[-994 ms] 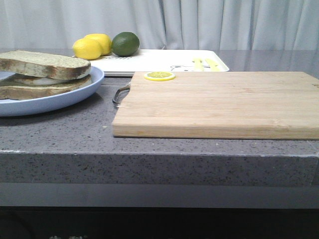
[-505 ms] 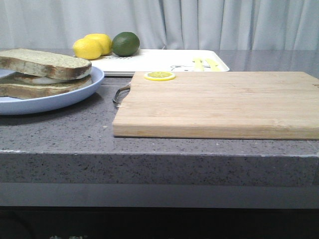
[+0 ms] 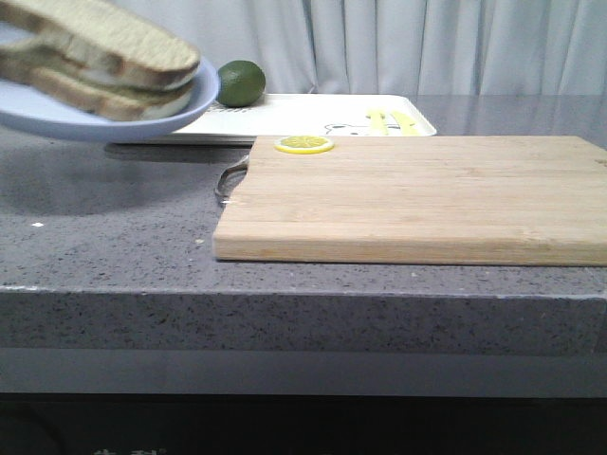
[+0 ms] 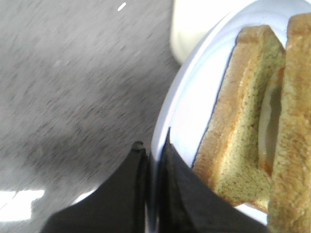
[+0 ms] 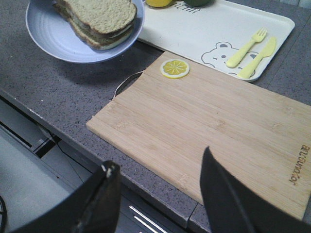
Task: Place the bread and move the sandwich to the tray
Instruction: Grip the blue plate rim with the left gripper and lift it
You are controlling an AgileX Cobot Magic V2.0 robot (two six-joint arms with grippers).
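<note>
The sandwich (image 3: 104, 52) rests on a round light-blue plate (image 3: 57, 118) that hangs tilted above the counter at the far left. The bread (image 3: 114, 36) is its top slice, and white egg shows between the slices (image 4: 269, 116). My left gripper (image 4: 153, 143) is shut on the plate's rim (image 4: 194, 92). The white tray (image 3: 285, 118) lies just behind and to the right of the plate. My right gripper (image 5: 158, 160) is open over the counter's front edge, holding nothing. From there I see the sandwich (image 5: 97, 19), the plate (image 5: 53, 41) and the tray (image 5: 194, 29).
A wooden cutting board (image 3: 417, 199) with a metal handle fills the middle and right of the counter. A lemon slice (image 3: 303, 144) sits on its far left corner. A lime (image 3: 239, 82) stands at the tray's left end. A yellow fork and knife lie on the tray.
The plate with the sandwich has risen off the counter, tilted and shifted right toward the tray. It now hides the two lemons in the front view.
</note>
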